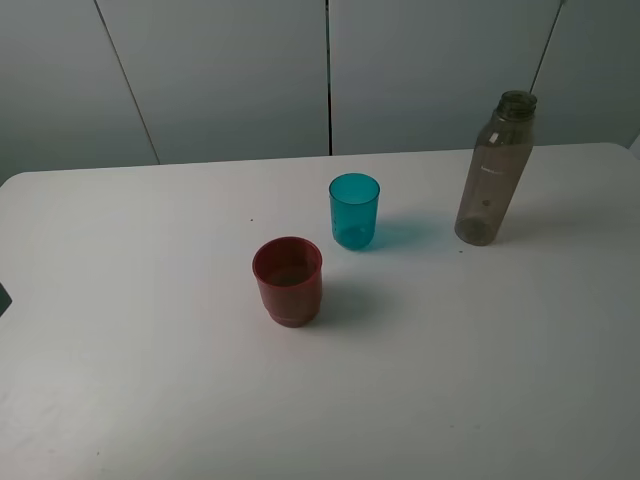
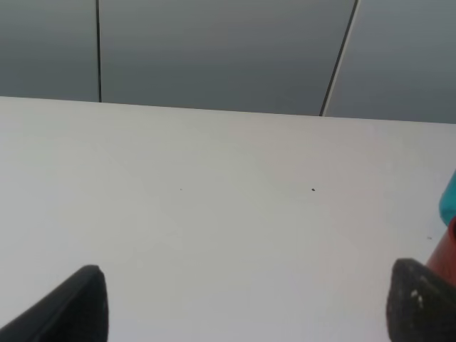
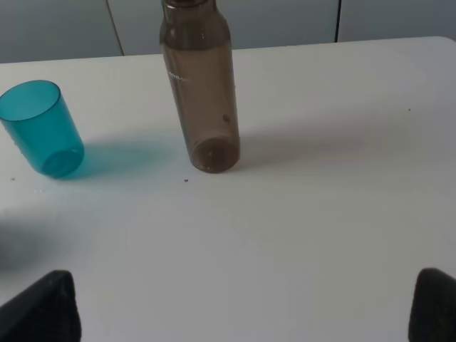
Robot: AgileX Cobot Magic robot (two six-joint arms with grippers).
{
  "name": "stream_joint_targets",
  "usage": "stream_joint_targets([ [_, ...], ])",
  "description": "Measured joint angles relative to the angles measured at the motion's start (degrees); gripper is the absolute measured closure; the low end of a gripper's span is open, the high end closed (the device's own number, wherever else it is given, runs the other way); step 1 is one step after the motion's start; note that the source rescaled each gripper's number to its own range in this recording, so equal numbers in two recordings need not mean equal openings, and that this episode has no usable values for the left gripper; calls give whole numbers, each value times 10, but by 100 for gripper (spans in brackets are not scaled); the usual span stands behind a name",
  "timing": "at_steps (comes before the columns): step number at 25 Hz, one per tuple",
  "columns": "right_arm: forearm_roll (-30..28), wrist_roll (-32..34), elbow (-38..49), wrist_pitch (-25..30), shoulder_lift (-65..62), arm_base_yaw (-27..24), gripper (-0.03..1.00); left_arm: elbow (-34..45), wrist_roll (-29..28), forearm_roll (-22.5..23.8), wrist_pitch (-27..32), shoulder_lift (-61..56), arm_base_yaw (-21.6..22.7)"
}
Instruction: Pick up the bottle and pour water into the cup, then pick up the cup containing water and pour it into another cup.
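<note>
We see the bottle (image 1: 493,170) standing upright on the white table (image 1: 150,380), its long axis vertical and its narrow open neck pointing up, toward the far right part of the table in the high view. It is tall, translucent and smoky grey-brown, and it has no cap. The cup (image 1: 354,211), a slim translucent teal tumbler, also stands upright with its mouth up, to the left of the bottle and apart from it. Another cup (image 1: 288,281), red, opaque and wider, stands mouth up just in front and to the left of the teal one. In the left wrist view we see the left gripper (image 2: 246,303) with its fingers spread wide over bare table, holding nothing. The right gripper (image 3: 246,306) is spread wide too, empty, with the bottle ahead of it.
</note>
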Motion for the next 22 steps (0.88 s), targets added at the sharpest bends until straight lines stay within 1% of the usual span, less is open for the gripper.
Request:
stream_joint_targets([
  [22, 2, -6, 0, 0, 0, 0, -1, 0, 1, 0, 0, 0, 0],
])
